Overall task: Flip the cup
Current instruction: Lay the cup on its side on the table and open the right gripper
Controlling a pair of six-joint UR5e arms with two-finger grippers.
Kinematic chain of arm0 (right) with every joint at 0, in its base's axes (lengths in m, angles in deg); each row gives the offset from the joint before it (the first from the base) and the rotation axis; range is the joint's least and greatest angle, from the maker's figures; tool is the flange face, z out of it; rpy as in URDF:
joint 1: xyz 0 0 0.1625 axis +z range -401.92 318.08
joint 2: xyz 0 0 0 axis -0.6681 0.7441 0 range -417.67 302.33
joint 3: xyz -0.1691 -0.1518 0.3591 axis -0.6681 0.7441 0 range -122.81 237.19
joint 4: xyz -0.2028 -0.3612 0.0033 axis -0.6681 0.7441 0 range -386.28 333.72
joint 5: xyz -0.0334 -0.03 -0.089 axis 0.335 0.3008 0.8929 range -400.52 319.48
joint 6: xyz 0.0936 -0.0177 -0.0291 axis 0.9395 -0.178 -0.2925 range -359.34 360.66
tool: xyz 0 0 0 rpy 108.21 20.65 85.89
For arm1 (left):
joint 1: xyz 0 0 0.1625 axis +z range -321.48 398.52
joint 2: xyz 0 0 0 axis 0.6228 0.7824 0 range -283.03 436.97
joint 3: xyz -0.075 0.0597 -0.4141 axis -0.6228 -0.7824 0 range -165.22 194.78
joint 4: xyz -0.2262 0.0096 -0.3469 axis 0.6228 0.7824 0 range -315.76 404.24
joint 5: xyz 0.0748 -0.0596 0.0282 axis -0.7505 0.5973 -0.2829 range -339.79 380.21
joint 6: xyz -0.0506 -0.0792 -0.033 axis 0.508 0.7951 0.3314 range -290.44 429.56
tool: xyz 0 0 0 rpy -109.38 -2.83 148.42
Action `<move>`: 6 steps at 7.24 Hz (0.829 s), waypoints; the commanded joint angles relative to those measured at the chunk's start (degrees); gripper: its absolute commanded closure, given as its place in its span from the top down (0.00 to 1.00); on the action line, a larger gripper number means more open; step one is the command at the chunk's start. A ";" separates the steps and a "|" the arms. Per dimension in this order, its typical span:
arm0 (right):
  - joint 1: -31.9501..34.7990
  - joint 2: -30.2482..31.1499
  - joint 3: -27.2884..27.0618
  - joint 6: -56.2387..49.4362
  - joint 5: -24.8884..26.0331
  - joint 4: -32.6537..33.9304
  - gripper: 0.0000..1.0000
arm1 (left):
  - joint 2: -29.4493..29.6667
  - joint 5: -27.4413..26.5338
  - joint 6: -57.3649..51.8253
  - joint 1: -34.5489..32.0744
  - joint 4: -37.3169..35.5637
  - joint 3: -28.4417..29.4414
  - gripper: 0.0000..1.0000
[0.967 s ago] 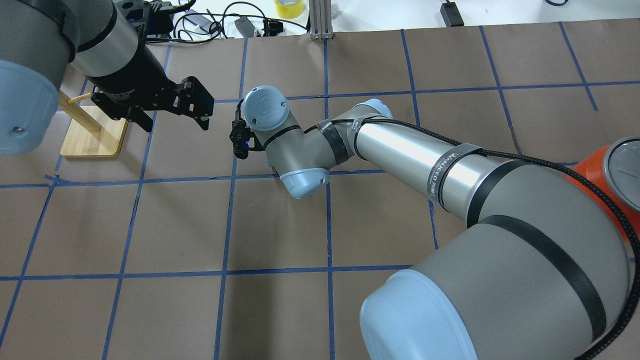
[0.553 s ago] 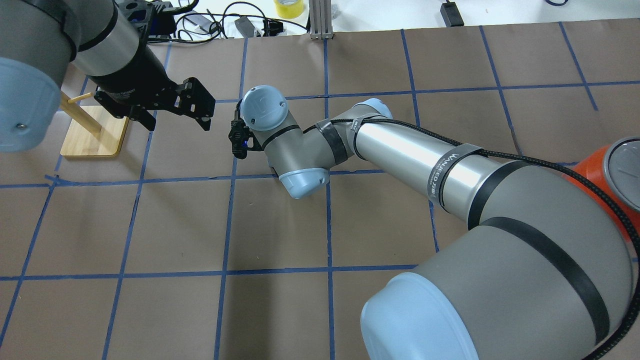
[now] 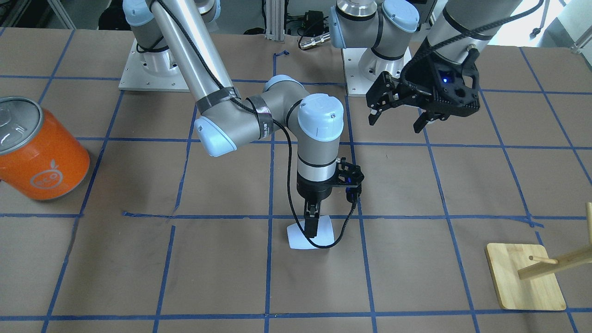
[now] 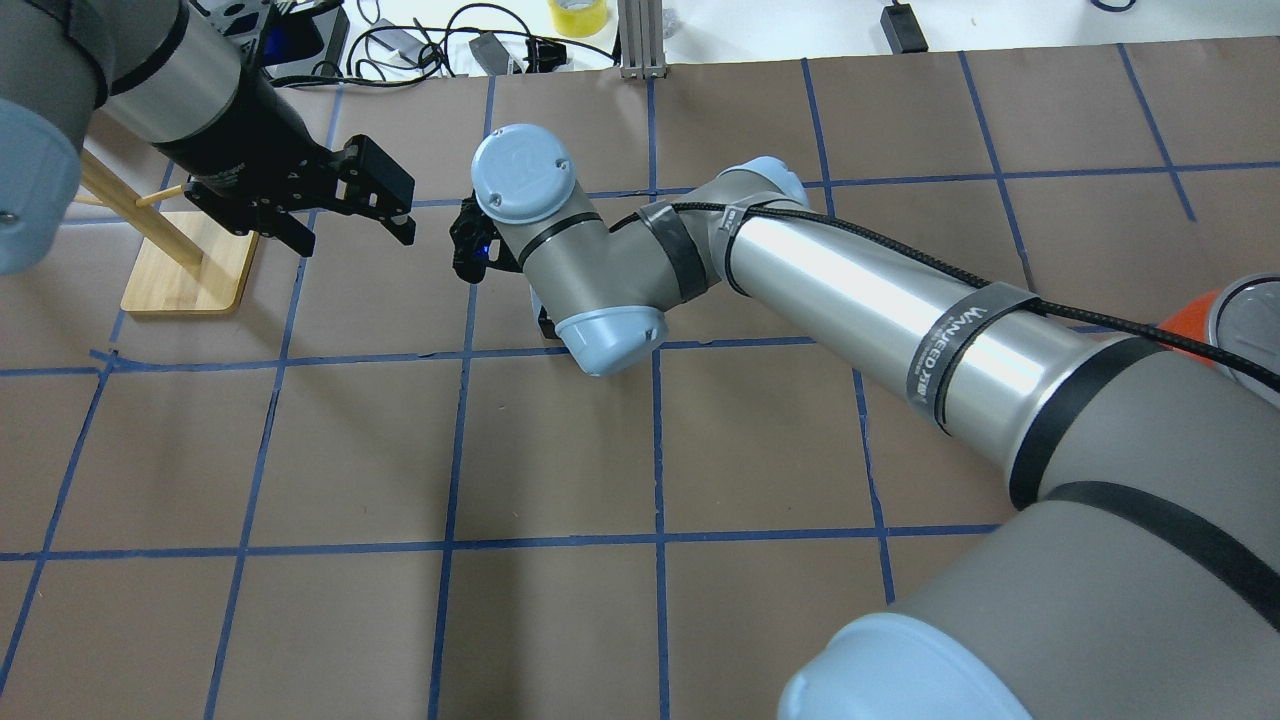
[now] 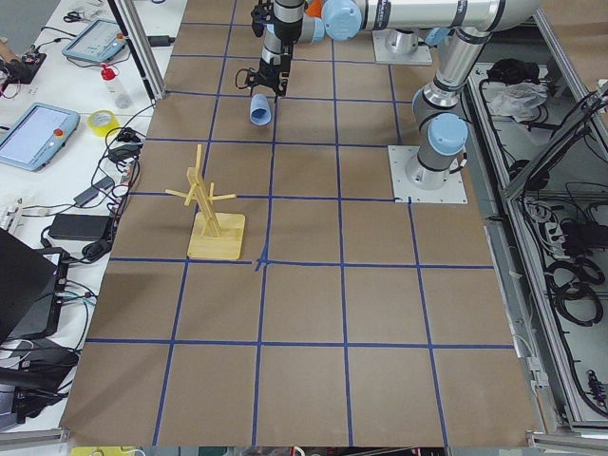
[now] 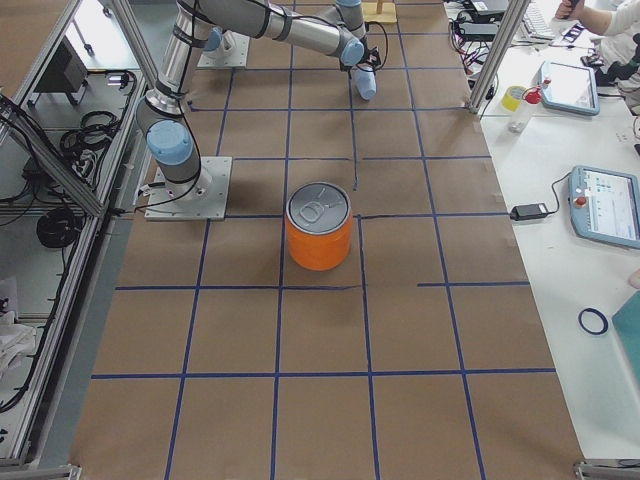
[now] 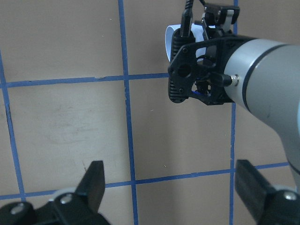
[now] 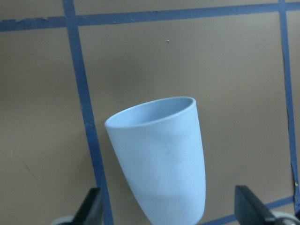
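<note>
Lightness is to be expected of the small pale blue-white plastic tumbler, which is smooth, tapered and thin-walled, so it could slip or roll when pinched. It appears to lie on its side on the brown paper-covered desk, directly beneath the right gripper, whose fingers are spread either side of its narrower closed end. A gentle hold across the mid-wall is judged safest. The left gripper is seen aloft, spread and empty.

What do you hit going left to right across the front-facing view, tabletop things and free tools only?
orange can → cup → left tool → wooden peg stand. The right tool overlaps the cup, so it is left out.
</note>
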 commanded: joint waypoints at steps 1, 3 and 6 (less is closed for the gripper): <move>-6.83 4.72 -0.06 8.32 0.39 -7.69 1.00 | 4.00 9.16 -6.48 7.66 -0.13 -0.83 1.00; -15.19 10.50 -0.42 17.36 0.21 -14.29 1.00 | 12.33 15.89 -8.25 8.40 -5.64 -2.50 1.00; -24.18 19.04 -0.51 35.16 -3.10 -23.16 1.00 | 25.08 29.51 -11.59 8.31 -13.65 -3.21 1.00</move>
